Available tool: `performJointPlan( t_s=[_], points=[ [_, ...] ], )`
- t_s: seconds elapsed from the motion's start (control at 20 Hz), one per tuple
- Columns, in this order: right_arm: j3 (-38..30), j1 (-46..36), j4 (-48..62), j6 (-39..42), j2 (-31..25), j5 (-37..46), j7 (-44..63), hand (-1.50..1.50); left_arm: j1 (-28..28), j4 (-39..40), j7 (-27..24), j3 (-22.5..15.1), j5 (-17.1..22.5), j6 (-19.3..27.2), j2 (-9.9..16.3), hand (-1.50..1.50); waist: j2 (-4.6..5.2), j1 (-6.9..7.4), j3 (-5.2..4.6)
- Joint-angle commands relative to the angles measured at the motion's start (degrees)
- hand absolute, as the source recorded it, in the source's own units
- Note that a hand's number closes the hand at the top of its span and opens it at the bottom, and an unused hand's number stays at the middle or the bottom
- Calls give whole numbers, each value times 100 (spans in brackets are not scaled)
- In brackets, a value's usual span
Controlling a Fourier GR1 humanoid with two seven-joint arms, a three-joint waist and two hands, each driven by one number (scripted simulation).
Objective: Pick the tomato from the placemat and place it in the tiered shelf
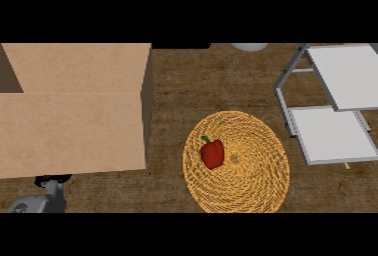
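Tomato is what the task names, yet the red thing lying on the woven placemat (pixel 236 162) is looking like a red pepper (pixel 212 154): elongated, glossy, tapering toward the near end, with a short green stem at its far end. It is resting left of the placemat's middle, touching the weave. The placemat is showing as a round, golden straw coil with concentric ribbing, sitting on a brown, coarse-grained wooden counter (pixel 192 80).

Right of the placemat and beyond it, the tiered shelf (pixel 332 135) is standing with a thin grey metal frame and two flat, pale rectangular trays, the farther one higher. Left of the placemat, a large cardboard-coloured box (pixel 74 110) with plain matte faces is filling that side.

Below the box, well left of the placemat, the left hand (pixel 53 180) is barely showing: a black lump atop a grey forearm, mostly hidden by the box, so whether its fingers are open or curled cannot be told. The right hand is not showing.
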Motion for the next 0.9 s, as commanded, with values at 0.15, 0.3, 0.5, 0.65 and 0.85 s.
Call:
performJointPlan(
  t_s=[0.15, 0.3, 0.5, 0.65, 0.85],
  points=[
    [-523, -139, 445, -689, -430, 83, -61, -150, 56, 544, 300, -306, -329, -77, 102, 0, 84, -41, -34],
    [-590, -413, 975, -953, -901, 343, 87, -150, 105, 528, 269, -335, -301, -156, 122, 0, 118, 46, -36],
    [-1237, -176, 1565, -821, -1492, 37, -67, -150, 209, 335, 306, -249, -206, -170, 207, 0, 95, -3, -25],
    [-1519, -86, 1949, -512, -1874, -168, -97, -150, -84, 318, 703, -169, -47, -85, 238, 0, 87, -58, -21],
    [-1847, 299, 2585, 94, -2216, -373, -576, -150, 83, 301, 524, -303, -223, 42, 121, 0, 97, -46, -14]
  ],
)
